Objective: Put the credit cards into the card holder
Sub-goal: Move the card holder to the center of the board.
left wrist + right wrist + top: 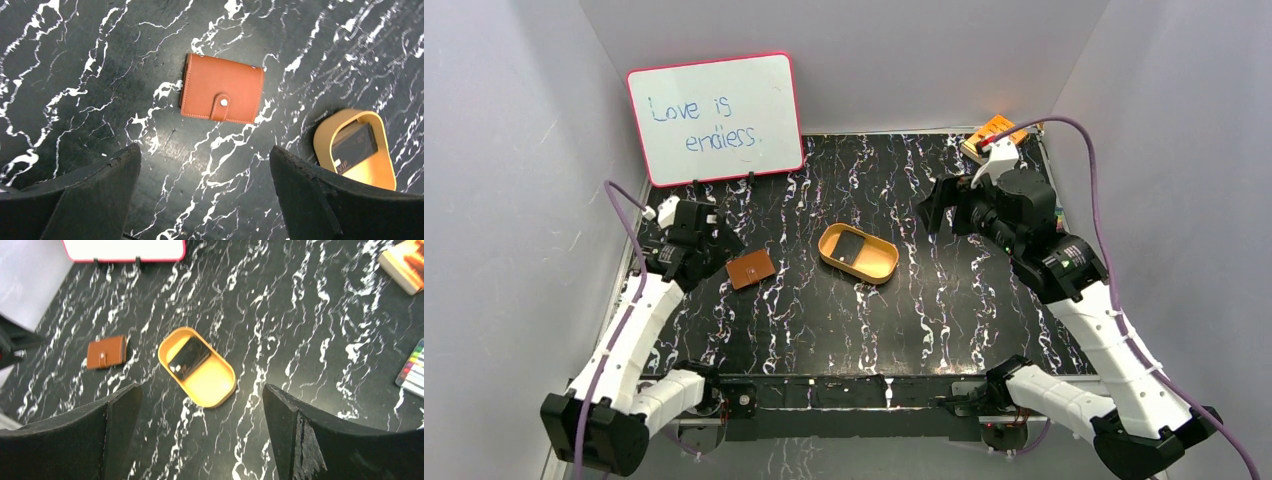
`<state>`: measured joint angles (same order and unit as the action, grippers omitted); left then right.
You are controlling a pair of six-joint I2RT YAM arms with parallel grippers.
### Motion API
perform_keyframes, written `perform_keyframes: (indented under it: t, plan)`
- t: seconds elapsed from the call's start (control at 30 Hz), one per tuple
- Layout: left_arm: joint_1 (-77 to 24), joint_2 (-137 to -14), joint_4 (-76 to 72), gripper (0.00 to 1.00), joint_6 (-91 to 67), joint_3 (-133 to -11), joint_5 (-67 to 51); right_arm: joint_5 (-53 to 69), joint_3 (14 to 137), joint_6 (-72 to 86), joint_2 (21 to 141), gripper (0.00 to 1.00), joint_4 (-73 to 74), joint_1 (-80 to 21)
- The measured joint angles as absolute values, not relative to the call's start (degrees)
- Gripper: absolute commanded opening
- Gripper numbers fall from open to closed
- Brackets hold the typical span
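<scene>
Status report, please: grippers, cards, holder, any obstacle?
Left gripper open near card holder, which lies shut, flat. Right gripper open near tray. Black card in tray; pale card unseen. No obstacle.

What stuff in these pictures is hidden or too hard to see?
Inside the card holder: all views, it is closed.
Any second card under the black card in the tray: all views, only the black one shows.
Print on the black card: too small everywhere.
Orange booklet: right wrist view, cut off by the top right corner.
Coloured striped thing: right wrist view, cut off by the right edge, so unclear what it is.
</scene>
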<state>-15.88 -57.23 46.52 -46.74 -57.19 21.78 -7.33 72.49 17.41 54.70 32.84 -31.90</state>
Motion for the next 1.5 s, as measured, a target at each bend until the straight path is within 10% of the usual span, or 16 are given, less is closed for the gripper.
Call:
perform_keyframes:
  t: [0.83,1.5]
  plan:
    - [3.31,-92.23,16.47,0.68,-37.91,-55.57,0.58,17.45,56.07,19.27,55.42,0.82,33.74,-33.98]
    - [-0.51,-80.55,10.37,0.5,-40.66,-38.22,-8.19,11.88,52.62,26.98,65.34,0.7,26.26,-53.65]
